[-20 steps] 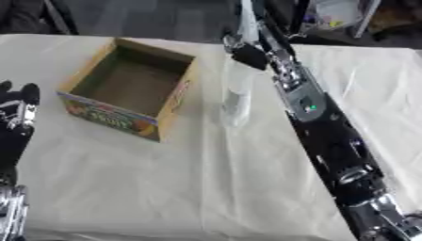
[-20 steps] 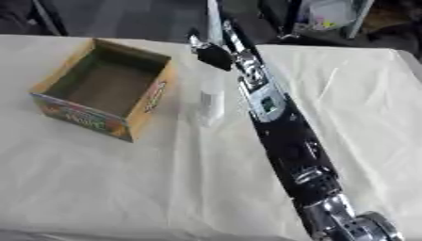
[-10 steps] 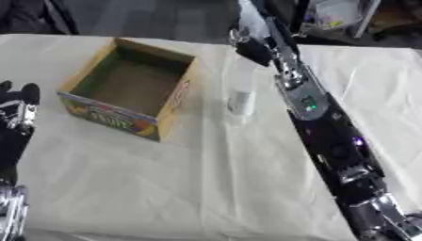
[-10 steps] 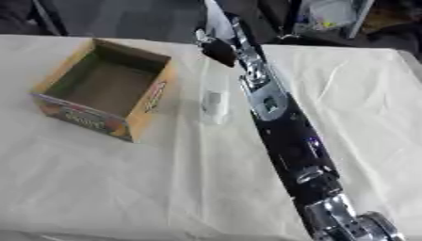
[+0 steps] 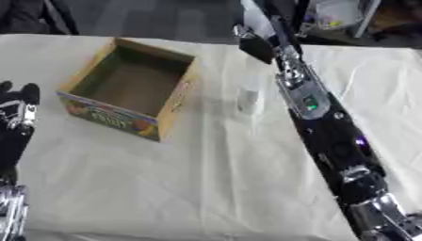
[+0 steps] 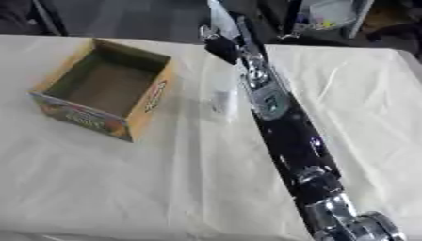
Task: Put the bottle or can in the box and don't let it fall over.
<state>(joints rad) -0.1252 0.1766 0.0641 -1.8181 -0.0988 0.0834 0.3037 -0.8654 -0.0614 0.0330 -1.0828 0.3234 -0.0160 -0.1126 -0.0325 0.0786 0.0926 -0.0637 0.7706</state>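
A clear, pale bottle (image 5: pixel 247 100) stands on the cloth-draped worktop (image 5: pixel 206 179) beside the square cardboard box (image 5: pixel 132 89) — right hand's (image 5: pixel 255 47) fingers indiscernible; left hand (image 5: pixel 18 106) open.

A pale bottle (image 5: pixel 247 100) stands between the box (image 5: pixel 132 88) and right arm (image 5: pixel 317 108).

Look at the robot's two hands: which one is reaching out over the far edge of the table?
The right hand, at the end of its outstretched arm, around the clear bottle's upper part. The left hand rests at the view's left edge, near the box.
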